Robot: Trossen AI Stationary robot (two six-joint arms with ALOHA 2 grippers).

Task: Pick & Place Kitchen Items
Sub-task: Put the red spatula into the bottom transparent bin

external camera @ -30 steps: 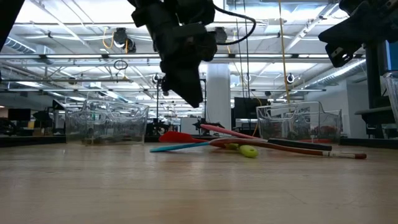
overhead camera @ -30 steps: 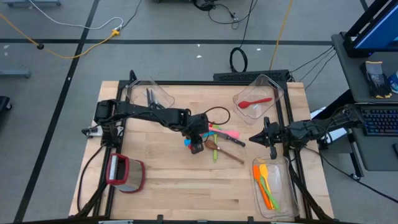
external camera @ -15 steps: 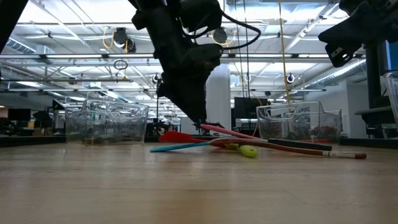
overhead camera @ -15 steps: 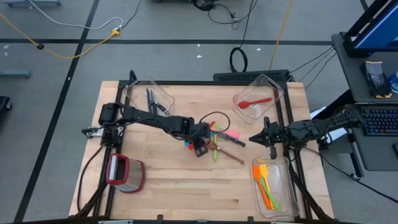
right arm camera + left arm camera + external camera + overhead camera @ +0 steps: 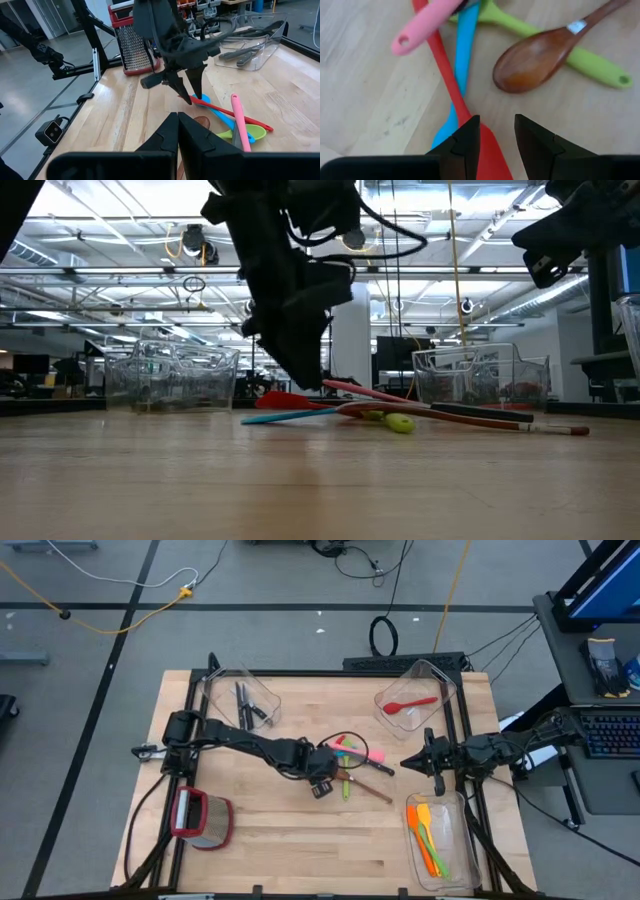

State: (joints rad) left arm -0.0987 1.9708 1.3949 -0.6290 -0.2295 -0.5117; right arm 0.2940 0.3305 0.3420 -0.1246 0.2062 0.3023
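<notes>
On the wooden bench (image 5: 260,830), the left gripper (image 5: 492,145) straddles the red spatula (image 5: 451,80) with fingers parted and should lower squarely before clenching, avoiding the blue spatula (image 5: 462,55) beneath.

Utensils (image 5: 352,762) heaped mid-table (image 5: 270,830)

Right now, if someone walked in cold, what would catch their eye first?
The left gripper, jaws open, astride the red spatula in the bright pile of utensils mid-table. Then the right gripper waiting shut beside it, and the orange utensils in the bin near the right edge.
</notes>
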